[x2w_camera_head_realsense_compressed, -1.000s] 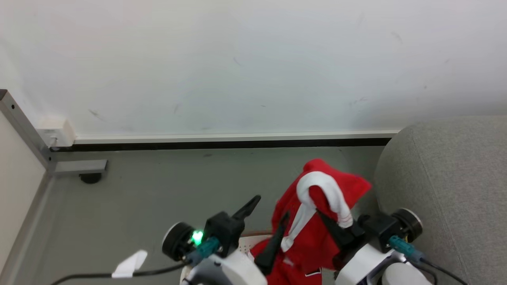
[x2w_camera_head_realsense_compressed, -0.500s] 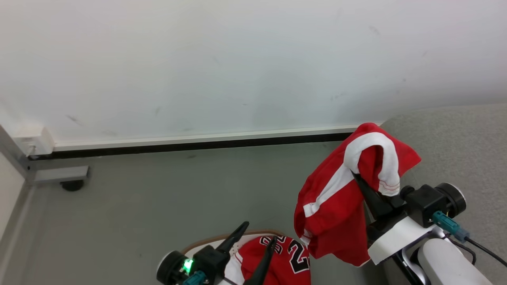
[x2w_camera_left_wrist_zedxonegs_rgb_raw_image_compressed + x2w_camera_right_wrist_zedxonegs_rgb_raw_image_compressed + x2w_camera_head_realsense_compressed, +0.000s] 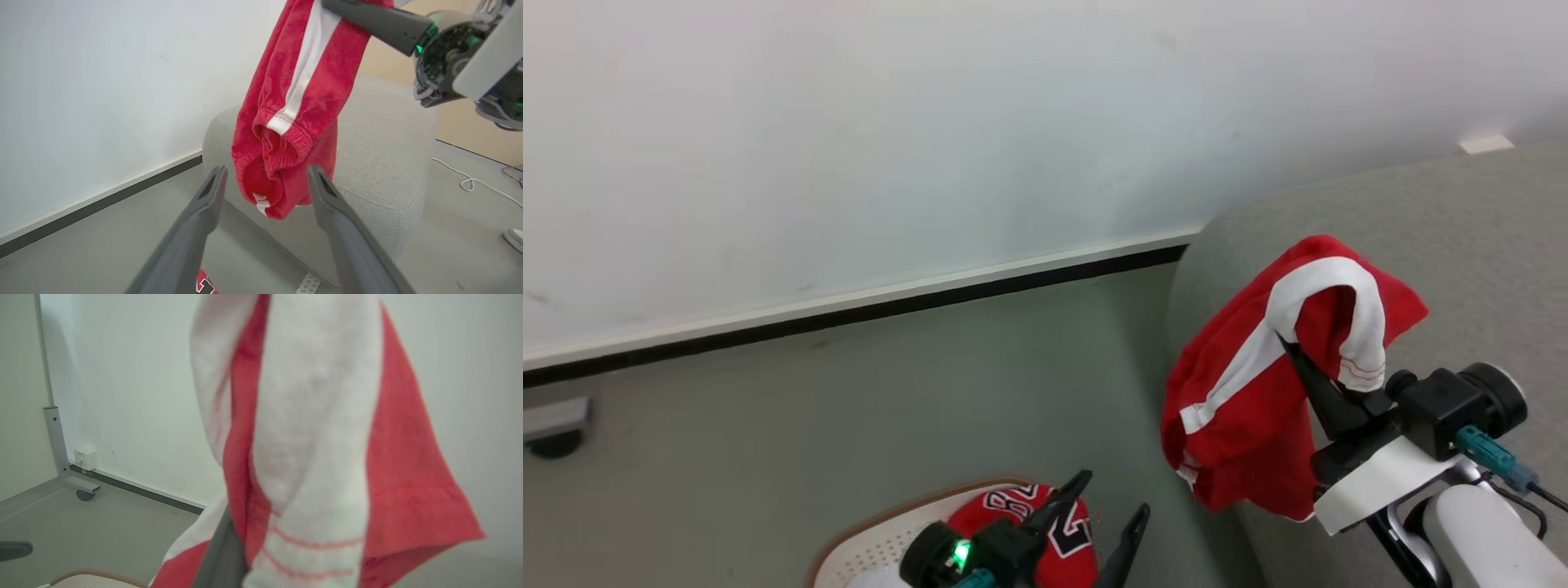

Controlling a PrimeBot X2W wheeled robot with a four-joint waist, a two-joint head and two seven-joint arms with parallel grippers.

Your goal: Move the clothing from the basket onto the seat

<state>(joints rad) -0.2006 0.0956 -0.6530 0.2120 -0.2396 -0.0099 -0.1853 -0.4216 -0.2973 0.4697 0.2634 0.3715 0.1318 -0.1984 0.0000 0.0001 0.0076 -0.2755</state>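
Status: transfer of one item in progress. The right gripper [image 3: 1298, 359] is clamped on the red garment [image 3: 1241, 408]. Its fingers read as a single closed dark wedge, with the white stripe draped over the tip and the rest of the cloth hanging below. Over the last second the head camera has swung to the right, so the seat [image 3: 1462, 229] now takes up more of the head view. Allowing for that swing, the red garment has gone from low over the basket [image 3: 907, 502], between the two grippers, to a raised position at the seat's left edge. In the left wrist view its lower hem [image 3: 265, 204] hangs free in front of the seat's side wall and is not yet resting on the cushion. The left gripper [image 3: 1116, 490] is parted and empty, low over the basket's right side. The basket stands on the floor [image 3: 768, 425] left of the seat and holds the numbered jersey [image 3: 1013, 502]. Assessment: the lift and most of the carry appear complete. The next move calls for travel further right over the cushion before release, because a release here risks the cloth sliding down the seat's side to the floor. At least one more garment remains to be moved.
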